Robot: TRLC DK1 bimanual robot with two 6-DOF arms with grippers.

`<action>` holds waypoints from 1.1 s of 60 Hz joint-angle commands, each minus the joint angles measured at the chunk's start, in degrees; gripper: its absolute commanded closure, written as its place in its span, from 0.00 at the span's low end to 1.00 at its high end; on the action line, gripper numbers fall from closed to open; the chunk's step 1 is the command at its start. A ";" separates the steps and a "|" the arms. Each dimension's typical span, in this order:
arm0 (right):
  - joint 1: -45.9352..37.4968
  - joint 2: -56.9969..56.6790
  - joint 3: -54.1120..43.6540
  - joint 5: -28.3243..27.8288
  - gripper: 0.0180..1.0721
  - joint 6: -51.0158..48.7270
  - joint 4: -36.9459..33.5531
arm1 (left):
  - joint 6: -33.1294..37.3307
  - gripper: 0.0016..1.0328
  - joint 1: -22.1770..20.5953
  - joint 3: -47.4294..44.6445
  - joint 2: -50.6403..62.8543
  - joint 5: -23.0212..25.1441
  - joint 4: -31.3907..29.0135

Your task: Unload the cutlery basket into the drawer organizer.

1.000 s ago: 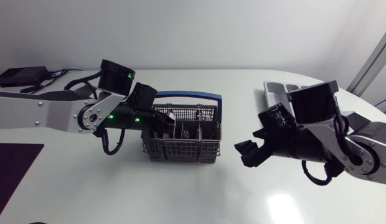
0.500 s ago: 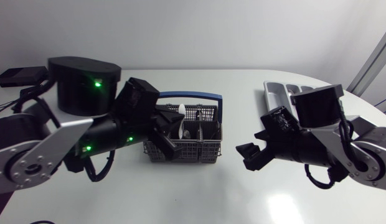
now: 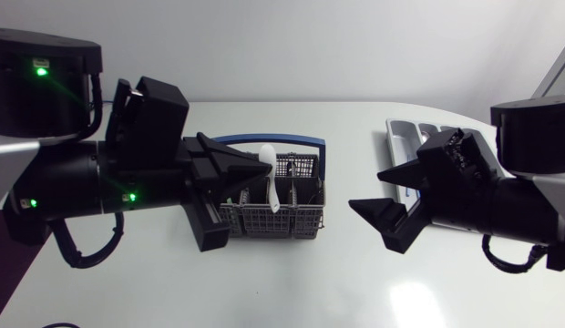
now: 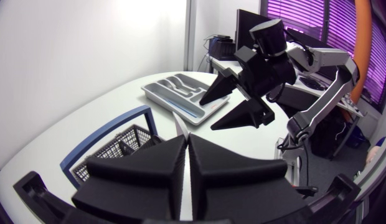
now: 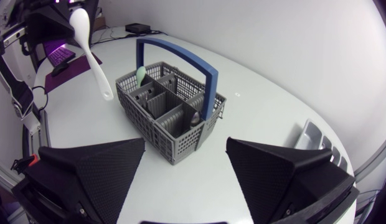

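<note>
Since the left gripper (image 3: 257, 170) is clenched on a white spoon (image 3: 272, 189) and holds it high up, well clear of the cutlery basket (image 3: 301, 220), I judge the unloading to be at an early stage: this spoon is not yet in the drawer organizer (image 3: 397, 136), which lies beside the right gripper (image 3: 364, 188). Ahead of that gripper, whose fingers stand wide apart and empty, the basket holds at least a pale green utensil (image 5: 141, 74) and a dark one (image 5: 194, 118); what the organizer contains I cannot tell.
</note>
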 commanded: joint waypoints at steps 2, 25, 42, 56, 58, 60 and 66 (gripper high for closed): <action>0.08 -0.95 1.85 -2.12 0.09 -2.69 -2.17 | -1.50 0.96 2.48 1.98 3.04 5.82 -0.65; 2.01 5.11 3.79 -14.96 0.09 -5.60 -1.64 | -2.11 0.97 6.96 7.26 15.08 22.26 -2.15; 3.33 11.00 5.63 -21.55 0.20 -5.68 1.52 | -2.73 0.97 5.55 10.16 18.16 26.21 -4.17; 3.77 12.58 8.09 -25.59 0.44 -6.47 1.43 | -2.64 0.97 5.73 10.68 18.95 28.85 -4.70; 4.03 12.67 8.18 -25.59 0.46 -6.56 1.43 | -2.37 0.97 5.64 10.68 18.95 28.94 -4.70; 4.21 12.84 8.18 -25.68 0.50 -6.91 1.35 | -2.20 0.97 5.64 10.68 19.04 29.29 -4.87; 4.47 13.11 8.00 -26.03 0.55 -7.27 1.26 | -1.58 0.97 5.82 10.77 19.21 30.25 -5.14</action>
